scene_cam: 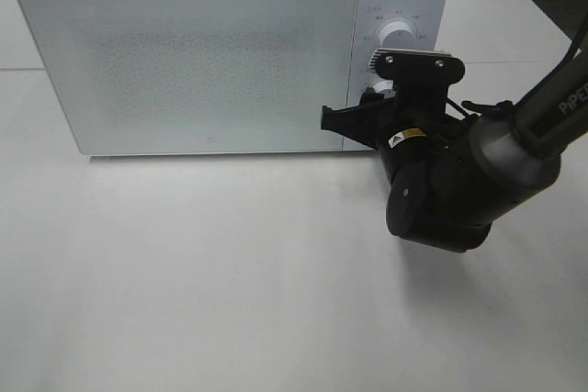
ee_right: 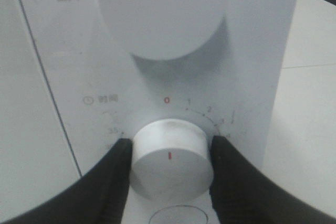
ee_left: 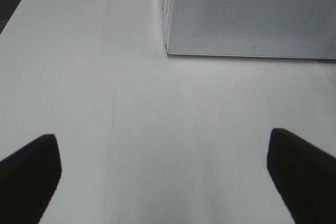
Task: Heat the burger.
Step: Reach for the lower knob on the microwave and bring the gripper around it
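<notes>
The burger cannot be seen. The white microwave (scene_cam: 211,52) stands upright with its dotted, frosted door (scene_cam: 184,61) shut. On its panel, the timer knob (ee_right: 170,158) has its red mark in line with the 0, and the right gripper (ee_right: 171,145) clasps it on both sides.

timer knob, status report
Right gripper shut on timer knob. Left gripper open above table. Microwave door closed, burger not in view. Nothing in the way.
</notes>
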{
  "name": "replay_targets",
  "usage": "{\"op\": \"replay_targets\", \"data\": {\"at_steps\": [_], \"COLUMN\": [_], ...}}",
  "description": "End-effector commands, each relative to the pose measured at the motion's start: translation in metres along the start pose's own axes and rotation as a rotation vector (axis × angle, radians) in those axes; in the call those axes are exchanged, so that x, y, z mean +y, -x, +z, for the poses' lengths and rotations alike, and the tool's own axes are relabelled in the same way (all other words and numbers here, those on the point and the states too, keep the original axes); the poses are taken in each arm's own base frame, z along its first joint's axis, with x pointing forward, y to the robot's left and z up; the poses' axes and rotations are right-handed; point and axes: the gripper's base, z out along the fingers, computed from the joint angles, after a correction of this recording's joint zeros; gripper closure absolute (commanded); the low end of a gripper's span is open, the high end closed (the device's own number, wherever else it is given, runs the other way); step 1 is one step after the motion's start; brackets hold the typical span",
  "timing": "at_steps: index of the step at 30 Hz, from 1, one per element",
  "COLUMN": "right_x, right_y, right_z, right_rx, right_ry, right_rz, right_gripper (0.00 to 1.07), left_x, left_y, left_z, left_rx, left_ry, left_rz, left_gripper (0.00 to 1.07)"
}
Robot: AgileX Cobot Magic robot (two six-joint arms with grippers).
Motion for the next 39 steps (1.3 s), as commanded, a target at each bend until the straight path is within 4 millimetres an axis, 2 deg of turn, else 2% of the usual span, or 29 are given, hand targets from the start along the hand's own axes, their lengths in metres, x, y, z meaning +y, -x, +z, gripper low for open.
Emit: {"op": "replay_targets", "data": {"at_steps": [1, 3, 5, 6, 8, 9, 10, 11, 13, 14, 15, 16, 18, 19, 21, 22, 23, 29, 39], "right_x": [0.009, 0.011, 0.015, 0.015, 0.018, 0.018, 0.019, 0.019, 0.021, 0.021, 0.022, 0.022, 0.022, 0.022, 0.021, 0.021, 0.022, 0.022, 0.022], "right_y": [0.020, 0.020, 0.020, 0.020, 0.020, 0.020, 0.021, 0.021, 0.021, 0.021, 0.021, 0.021, 0.021, 0.021, 0.021, 0.021, 0.021, 0.021, 0.022], "right_z": [0.005, 0.005, 0.004, 0.004, 0.004, 0.004, 0.003, 0.003, 0.003, 0.003, 0.003, 0.003, 0.003, 0.003, 0.003, 0.003, 0.003, 0.002, 0.002], "right_rx": [-0.156, -0.154, -0.133, -0.133, -0.108, -0.108, -0.086, -0.086, -0.056, -0.056, -0.034, -0.034, -0.004, -0.004, 0.016, 0.016, 0.029, 0.060, 0.054], "right_ry": [0.099, 0.121, 0.179, 0.179, 0.225, 0.225, 0.255, 0.255, 0.279, 0.279, 0.296, 0.296, 0.304, 0.304, 0.312, 0.312, 0.316, 0.321, 0.324], "right_rz": [0.110, 0.164, 0.390, 0.390, 0.575, 0.575, 0.719, 0.719, 0.921, 0.921, 1.046, 1.046, 1.252, 1.252, 1.413, 1.413, 1.497, 1.673, 1.667], "right_gripper": [1.07, 1.07, 1.07, 1.07, 1.07, 1.07, 1.07, 1.07, 1.07, 1.07, 1.07, 1.07, 1.07, 1.07, 1.07, 1.07, 1.07, 1.07, 1.07], "left_x": [0.000, 0.000, 0.000, 0.000, 0.000, 0.000, 0.000, 0.000, 0.000, 0.000, 0.000, 0.000, 0.000, 0.000, 0.000, 0.000, 0.000, 0.000, 0.000], "left_y": [-0.001, -0.001, -0.001, -0.001, -0.001, -0.001, -0.001, -0.001, -0.001, -0.001, -0.001, -0.001, -0.001, -0.001, -0.001, -0.001, -0.001, -0.001, -0.001], "left_z": [-0.003, -0.003, -0.003, -0.003, -0.003, -0.003, -0.003, -0.003, -0.003, -0.003, -0.003, -0.003, -0.003, -0.003, -0.003, -0.003, -0.003, -0.003, -0.003], "left_rx": [-0.027, -0.027, -0.027, -0.027, -0.027, -0.027, -0.027, -0.027, -0.027, -0.027, -0.027, -0.027, -0.027, -0.027, -0.027, -0.027, -0.027, -0.027, -0.027], "left_ry": [-0.005, -0.005, -0.005, -0.005, -0.005, -0.005, -0.005, -0.005, -0.005, -0.005, -0.005, -0.005, -0.005, -0.005, -0.005, -0.005, -0.005, -0.005, -0.005], "left_rz": [0.002, 0.002, 0.002, 0.002, 0.002, 0.002, 0.002, 0.002, 0.002, 0.002, 0.002, 0.002, 0.002, 0.002, 0.002, 0.002, 0.002, 0.002, 0.002], "left_gripper": [0.06, 0.06, 0.06, 0.06, 0.06, 0.06, 0.06, 0.06, 0.06, 0.06, 0.06, 0.06, 0.06, 0.06, 0.06, 0.06, 0.06, 0.06, 0.06]}}
